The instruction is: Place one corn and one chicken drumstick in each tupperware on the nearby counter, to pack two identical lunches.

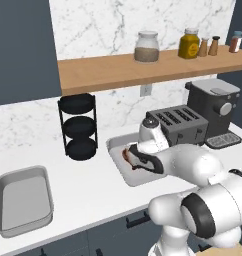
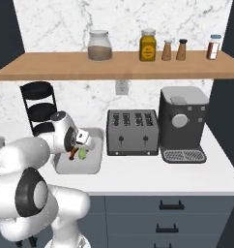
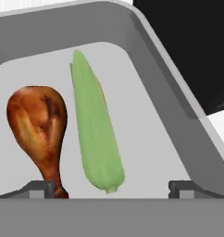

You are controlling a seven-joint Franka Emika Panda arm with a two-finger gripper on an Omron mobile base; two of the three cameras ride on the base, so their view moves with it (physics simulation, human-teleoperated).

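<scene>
Even, bright, diffuse light fills all three rendered views, without glare. Shadows are faint: a soft one lies under the wooden shelf (image 1: 143, 70) on the marble wall. The base views look slightly soft and coarse. The hand view is sharp on the drumstick (image 3: 39, 128), which carries a mild sheen.

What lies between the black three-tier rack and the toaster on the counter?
A grey tupperware holding a drumstick and a green corn, with the gripper open above it, in both base views.

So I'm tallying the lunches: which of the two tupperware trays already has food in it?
The tupperware beside the toaster, under the gripper, holding a drumstick and green corn. The other tray, far left, holds nothing.
</scene>
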